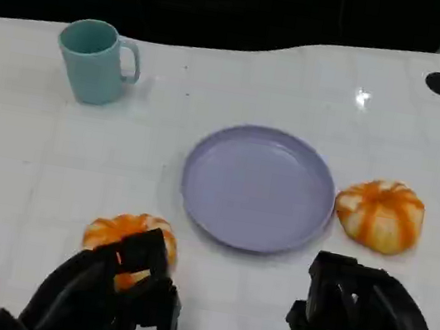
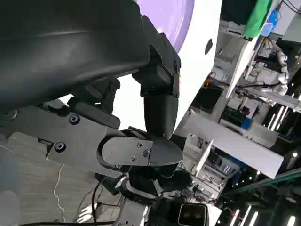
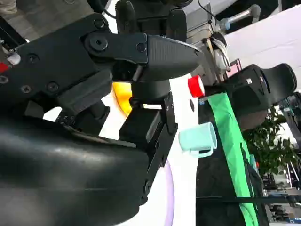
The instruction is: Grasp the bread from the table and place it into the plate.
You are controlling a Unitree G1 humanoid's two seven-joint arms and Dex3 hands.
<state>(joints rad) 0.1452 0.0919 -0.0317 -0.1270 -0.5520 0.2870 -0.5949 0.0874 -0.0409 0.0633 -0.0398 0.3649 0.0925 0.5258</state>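
1. Orange-and-cream bread (image 1: 127, 234), a round ribbed bun, sits at about seven o'clock from the plate (image 1: 258, 188); the left hand (image 1: 111, 294) hovers well above the table, hiding part of the near side from my head view, not gripping it.
2. It looks light and soft (easily squashed, I'd guess), so take it across the sides.
3. A second bun (image 1: 380, 214) lies at three o'clock, touching the rim.
4. The right hand (image 1: 351, 316) hovers holding nothing, fingers curled in.
5. A teal mug (image 1: 96, 60) stands at ten o'clock.
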